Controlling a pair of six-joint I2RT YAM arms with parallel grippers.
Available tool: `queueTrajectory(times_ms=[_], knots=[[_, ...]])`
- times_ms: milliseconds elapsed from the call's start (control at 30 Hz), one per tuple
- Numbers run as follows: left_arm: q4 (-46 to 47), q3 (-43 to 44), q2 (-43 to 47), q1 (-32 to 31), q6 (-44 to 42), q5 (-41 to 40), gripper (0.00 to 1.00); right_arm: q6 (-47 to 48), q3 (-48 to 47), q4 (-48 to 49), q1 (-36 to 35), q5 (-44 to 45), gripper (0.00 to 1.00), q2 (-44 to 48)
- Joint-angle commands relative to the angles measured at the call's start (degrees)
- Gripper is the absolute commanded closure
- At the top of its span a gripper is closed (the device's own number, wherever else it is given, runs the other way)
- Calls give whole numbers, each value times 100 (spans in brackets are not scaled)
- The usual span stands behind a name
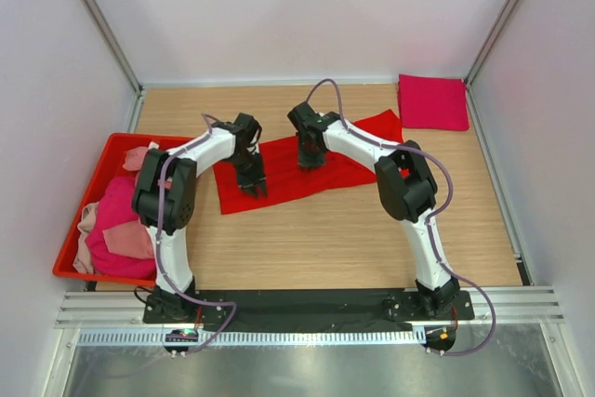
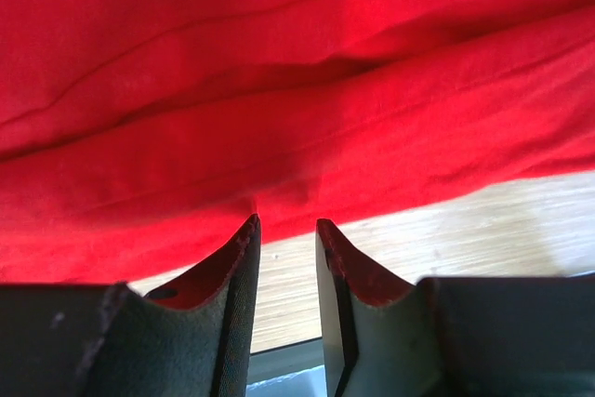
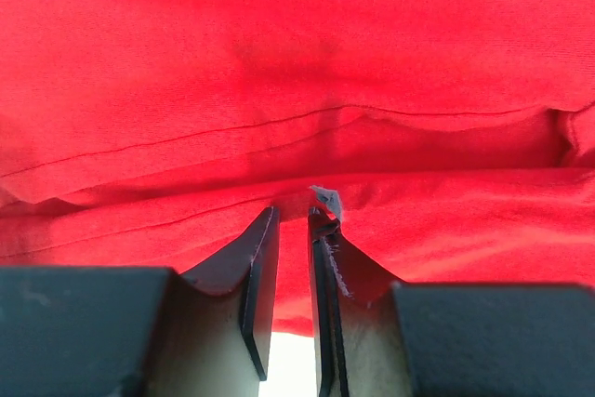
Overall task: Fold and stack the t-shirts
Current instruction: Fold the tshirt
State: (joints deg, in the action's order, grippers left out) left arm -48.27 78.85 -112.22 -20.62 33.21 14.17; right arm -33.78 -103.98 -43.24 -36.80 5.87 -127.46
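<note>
A bright red t-shirt lies as a long strip across the middle of the table. My left gripper points down at its near edge. In the left wrist view the jaws stand partly apart, bare wood shows between them, and the shirt's hem crosses just at the tips; whether cloth is pinched does not show. My right gripper is farther back on the strip. Its jaws are nearly together, with red cloth in the narrow gap. A folded magenta t-shirt rests at the back right corner.
A red plastic bin stands at the left edge of the table, holding crumpled pink and magenta t-shirts. Wooden tabletop shows in front of the red strip. White walls and metal posts close in the sides and back.
</note>
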Motion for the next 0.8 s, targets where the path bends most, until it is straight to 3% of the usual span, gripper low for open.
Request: queueTrajectory(times_ms=[0,367,633,767], knots=[[134,288,-176,-3,98,86,68,-94,-139,115,-12,-68,74,-24],[-297,1202,-651,374,10,-564,67,82,220,-79,-21,301,73,792],[-1042,2942,-1170,445,-306,-1785,65,-15,765,9,-38,248,72,1250],[-1246,3067,-759,436,-333,-1936,62,29,889,105,-38,257,70,1189]])
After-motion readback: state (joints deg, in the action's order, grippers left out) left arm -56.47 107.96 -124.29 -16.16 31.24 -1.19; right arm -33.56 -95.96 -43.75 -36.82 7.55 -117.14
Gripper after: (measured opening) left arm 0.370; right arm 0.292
